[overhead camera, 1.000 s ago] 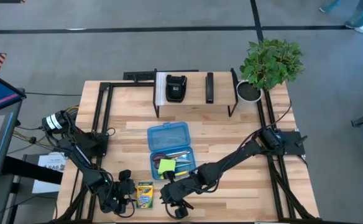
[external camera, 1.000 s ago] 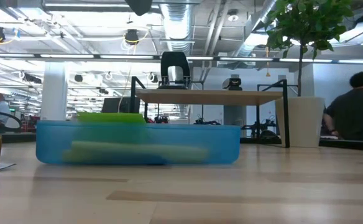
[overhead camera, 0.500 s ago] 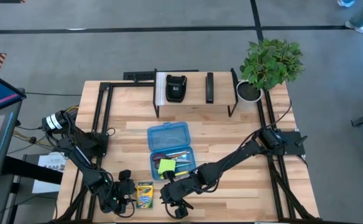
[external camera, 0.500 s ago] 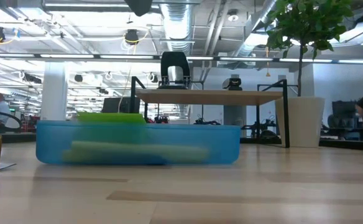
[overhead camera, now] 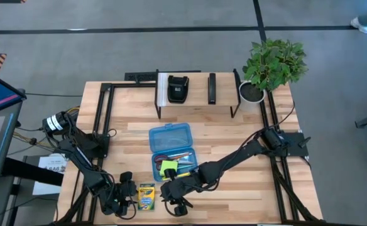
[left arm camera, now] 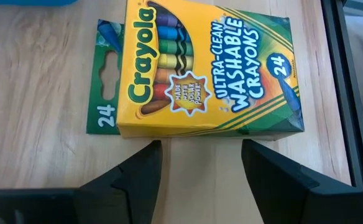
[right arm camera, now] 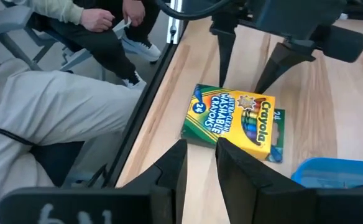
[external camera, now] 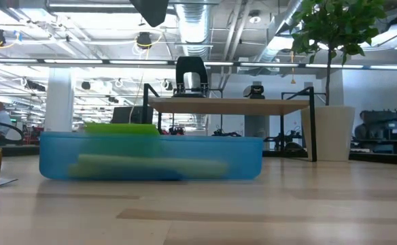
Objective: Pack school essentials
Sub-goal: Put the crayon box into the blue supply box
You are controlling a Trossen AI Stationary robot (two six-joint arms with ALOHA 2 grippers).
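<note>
The yellow and green crayon box lies flat on the table near its front edge, also seen in the high view. My left gripper stands open just left of it, its fingertips short of the box's edge and apart from it. My right gripper hovers right of the box, pointing at it, its fingers narrowly open with nothing between them. The open blue case holds a green sticky-note pad, red-handled scissors and pencils.
A black rack with black devices stands at the far edge, and a potted plant at the far right corner. A seated person is beside the table's front edge. Bare wood lies right of the case.
</note>
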